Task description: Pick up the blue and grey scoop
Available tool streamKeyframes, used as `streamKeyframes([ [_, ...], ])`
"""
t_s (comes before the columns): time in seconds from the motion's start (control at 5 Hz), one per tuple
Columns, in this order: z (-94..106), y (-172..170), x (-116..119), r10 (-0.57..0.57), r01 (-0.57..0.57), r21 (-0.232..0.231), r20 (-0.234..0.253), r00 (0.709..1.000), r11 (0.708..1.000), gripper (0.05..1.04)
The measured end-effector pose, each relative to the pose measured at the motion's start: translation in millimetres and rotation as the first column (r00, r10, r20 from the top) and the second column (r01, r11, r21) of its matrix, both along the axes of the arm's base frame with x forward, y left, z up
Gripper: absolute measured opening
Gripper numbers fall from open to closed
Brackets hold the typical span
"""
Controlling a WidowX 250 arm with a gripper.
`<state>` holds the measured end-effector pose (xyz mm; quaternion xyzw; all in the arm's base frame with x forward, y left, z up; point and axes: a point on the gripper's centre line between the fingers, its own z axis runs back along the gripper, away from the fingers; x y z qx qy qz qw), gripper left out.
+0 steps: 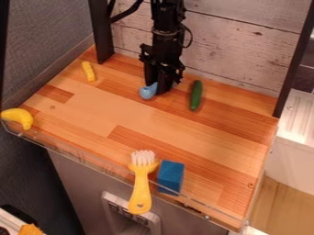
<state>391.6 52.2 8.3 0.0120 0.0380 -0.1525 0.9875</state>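
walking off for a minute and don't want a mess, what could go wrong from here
The yellow brush has its handle jutting past the counter's front edge, so a bump could tip it off. The blue block close beside it might get knocked too. The light blue thing is right at the gripper, so a small nudge could send it rolling.

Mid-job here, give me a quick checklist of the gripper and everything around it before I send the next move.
1. Gripper down beside the blue item: ok.
2. Blue item firmly gripped: cannot tell.
3. Cucumber clear of the gripper: ok, bare wood shows between them.
4. Brush wholly over the counter: not ok, its handle juts past the front edge.
5. Blue block apart from the brush: cannot tell, they sit very close.
6. Banana well in from the edge: not ok, it lies at the left corner.
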Motion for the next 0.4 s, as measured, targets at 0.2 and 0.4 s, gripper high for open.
streamKeyframes([
  [0.2,-0.3,-1.2,-0.1,0.035,-0.035,0.003,-0.002,0.999,0.999,0.327],
  [0.4,1.2,-2.8,0.1,0.042,-0.042,0.0,-0.009,0.999,0.999,0.327],
])
